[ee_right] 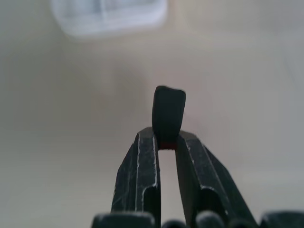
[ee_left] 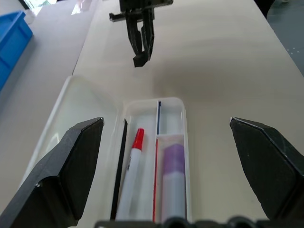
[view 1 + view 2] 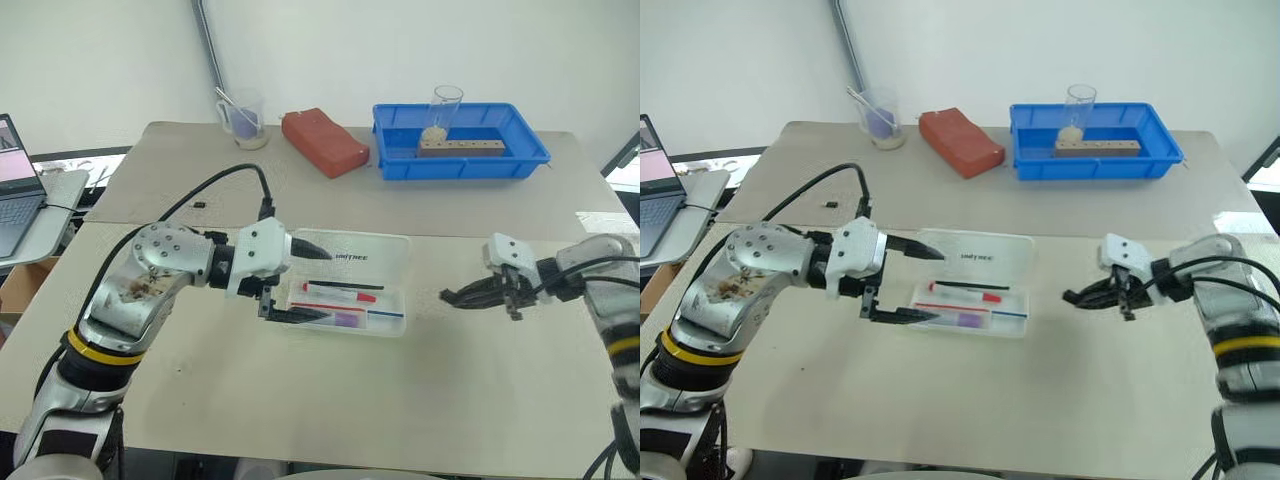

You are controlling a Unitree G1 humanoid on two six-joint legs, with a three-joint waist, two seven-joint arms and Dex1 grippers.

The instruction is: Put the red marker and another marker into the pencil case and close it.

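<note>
Red marker (image 3: 340,295) lengthwise in pencil case (image 3: 395,262); left gripper (image 3: 304,284) spread, right gripper (image 3: 448,295) pinched together.

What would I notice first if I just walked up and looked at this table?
Probably the open pencil case in the middle of the table, with the red marker and a purple marker lying inside. The left gripper hangs over its left end, fingers spread wide. At the back, a bright blue tray sits beside a red brick.
</note>
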